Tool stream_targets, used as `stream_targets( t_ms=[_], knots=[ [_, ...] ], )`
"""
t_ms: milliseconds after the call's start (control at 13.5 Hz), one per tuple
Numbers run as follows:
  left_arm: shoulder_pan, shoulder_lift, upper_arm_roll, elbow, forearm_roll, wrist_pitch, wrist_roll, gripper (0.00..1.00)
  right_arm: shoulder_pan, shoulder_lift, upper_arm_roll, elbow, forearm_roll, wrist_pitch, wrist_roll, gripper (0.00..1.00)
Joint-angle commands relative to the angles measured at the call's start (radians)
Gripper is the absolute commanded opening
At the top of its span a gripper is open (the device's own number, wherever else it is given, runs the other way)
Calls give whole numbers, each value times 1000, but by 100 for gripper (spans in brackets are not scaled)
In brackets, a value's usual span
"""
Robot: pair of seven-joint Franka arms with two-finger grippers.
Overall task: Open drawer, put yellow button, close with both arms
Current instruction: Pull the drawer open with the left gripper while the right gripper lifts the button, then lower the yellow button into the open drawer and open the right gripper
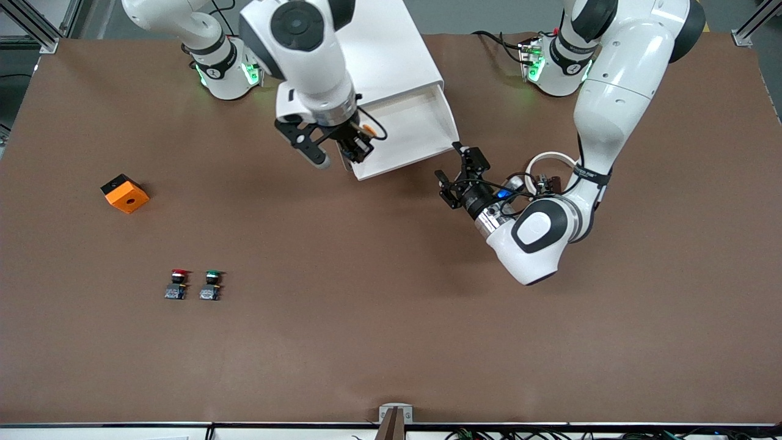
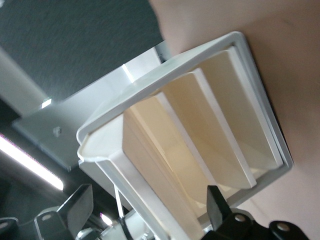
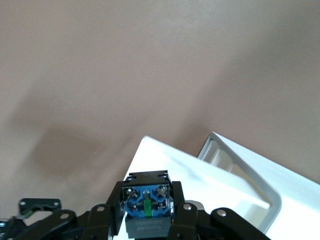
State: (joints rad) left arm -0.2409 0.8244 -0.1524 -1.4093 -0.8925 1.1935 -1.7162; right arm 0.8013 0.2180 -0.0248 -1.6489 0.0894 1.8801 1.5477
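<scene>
Item: yellow button (image 1: 366, 129), clamped in your right gripper (image 1: 353, 142) over the open drawer (image 1: 408, 131)'s front corner — release early and it clips the rim; left gripper (image 1: 459, 172), fingers apart, waits beside the drawer.

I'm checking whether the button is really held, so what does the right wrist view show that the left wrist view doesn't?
Only the right wrist view shows the yellow button, its blue-grey base up, clamped in the right gripper over the drawer's front edge. The left wrist view shows the front of the drawer unit, with its stacked levels below the open drawer, seen past the open left gripper. Both show the white drawer and the brown table.
</scene>
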Motion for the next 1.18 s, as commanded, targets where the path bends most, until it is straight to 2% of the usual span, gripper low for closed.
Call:
stream_targets(
  t_ms=[0,222,592,961,1035,1109],
  knots=[
    [-3,-21,-13,45,79,-9,168,100,68,17,-14,-14,-39,19,107,0],
    [-15,-21,-10,84,168,9,402,100,110,38,-14,-12,-49,54,187,0],
    [-43,-85,-13,85,289,271,702,100,162,73,-14,-12,-66,74,276,0],
    [-101,-159,-15,79,472,524,745,100,177,124,-14,8,-68,73,296,0],
    [-113,-166,-13,76,498,564,745,100,170,124,-14,12,-62,70,290,26],
    [-127,-168,-13,76,521,596,745,100,167,123,-14,24,-57,64,292,74]
  ],
)
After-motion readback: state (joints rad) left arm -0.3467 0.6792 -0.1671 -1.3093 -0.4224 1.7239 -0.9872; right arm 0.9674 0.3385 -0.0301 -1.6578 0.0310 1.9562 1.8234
